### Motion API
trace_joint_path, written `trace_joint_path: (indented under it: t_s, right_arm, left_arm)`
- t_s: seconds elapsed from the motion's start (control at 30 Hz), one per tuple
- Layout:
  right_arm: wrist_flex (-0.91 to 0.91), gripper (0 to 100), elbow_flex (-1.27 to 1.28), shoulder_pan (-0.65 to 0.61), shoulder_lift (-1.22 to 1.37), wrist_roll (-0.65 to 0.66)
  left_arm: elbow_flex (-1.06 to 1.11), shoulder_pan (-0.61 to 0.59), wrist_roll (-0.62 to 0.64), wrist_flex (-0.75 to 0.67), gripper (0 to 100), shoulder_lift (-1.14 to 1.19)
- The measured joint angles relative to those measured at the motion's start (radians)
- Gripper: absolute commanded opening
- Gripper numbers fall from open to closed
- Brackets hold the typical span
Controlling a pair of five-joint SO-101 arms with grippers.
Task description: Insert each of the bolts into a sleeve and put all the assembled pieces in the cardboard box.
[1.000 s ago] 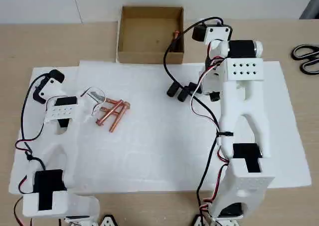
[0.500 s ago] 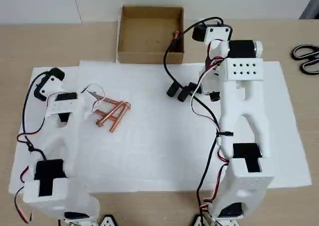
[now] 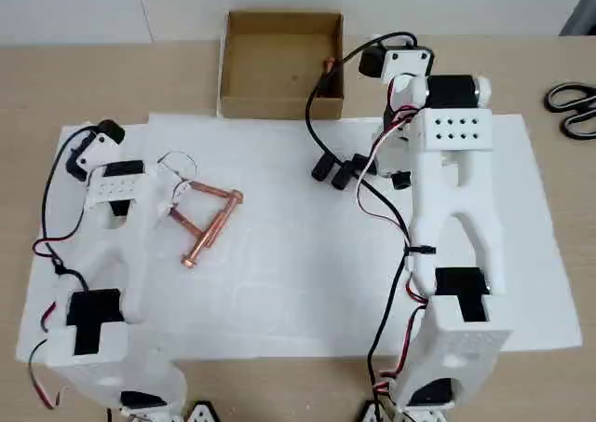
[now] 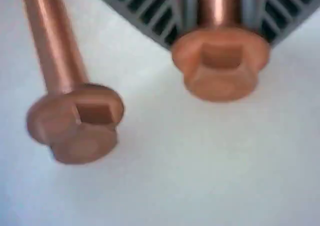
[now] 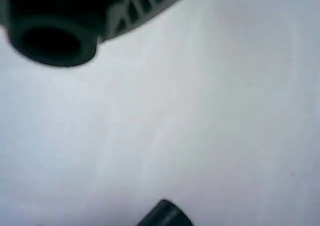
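Observation:
My left gripper [image 3: 180, 188] is shut on the shaft of a copper bolt [image 3: 214, 192] on the white foam mat [image 3: 279, 282]. In the left wrist view that held bolt [image 4: 220, 61] points its hex head at the camera from between ribbed grey pads [image 4: 140, 6]. A second bolt [image 4: 72, 113] lies right beside it. Two loose bolts [image 3: 209, 231] rest just in front of the gripper. My right gripper [image 3: 371, 169] is low over the black sleeves [image 3: 333, 170] and appears shut on a black sleeve [image 5: 50, 39]. The cardboard box [image 3: 279, 105] stands at the back.
A copper-and-black piece [image 3: 328, 66] leans against the box's right wall. Another sleeve [image 3: 400, 181] lies under the right arm, and one more sleeve [image 5: 165, 216] shows in the right wrist view. Scissors [image 3: 573, 105] lie on the wooden table at far right. Black cables trail from both arms.
The left arm has shifted toward the back and turned. The bolt pile has spread: one long bolt swung to point toward the front. The right arm has barely moved.

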Motion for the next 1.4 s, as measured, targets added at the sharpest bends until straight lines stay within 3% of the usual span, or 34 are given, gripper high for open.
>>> trace_joint_path:
  t_s: [0.33,0.67,0.9,1.13,1.27,1.4]
  right_arm:
    - [0.000,0.3,0.000,0.000,0.000,-0.003]
    - [0.000,0.3,0.000,0.000,0.000,-0.003]
    - [0.000,0.3,0.000,0.000,-0.043,-0.003]
    - [0.006,0.3,0.035,-0.031,-0.445,0.021]
    - [0.008,0.3,0.195,-0.091,-0.784,0.081]
    - [-0.058,0.3,0.462,-0.126,-1.073,0.103]
  left_arm:
    - [-0.097,-0.003,-0.138,0.063,1,0.002]
    - [-0.476,-0.003,-0.488,0.480,1,0.002]
    - [-0.776,0.003,-0.529,0.741,1,0.002]
    - [-0.838,0.144,-0.529,0.763,1,-0.184]
    - [-0.721,0.284,-0.531,0.761,1,-0.437]
    - [-0.505,0.322,-0.529,0.631,1,-0.635]
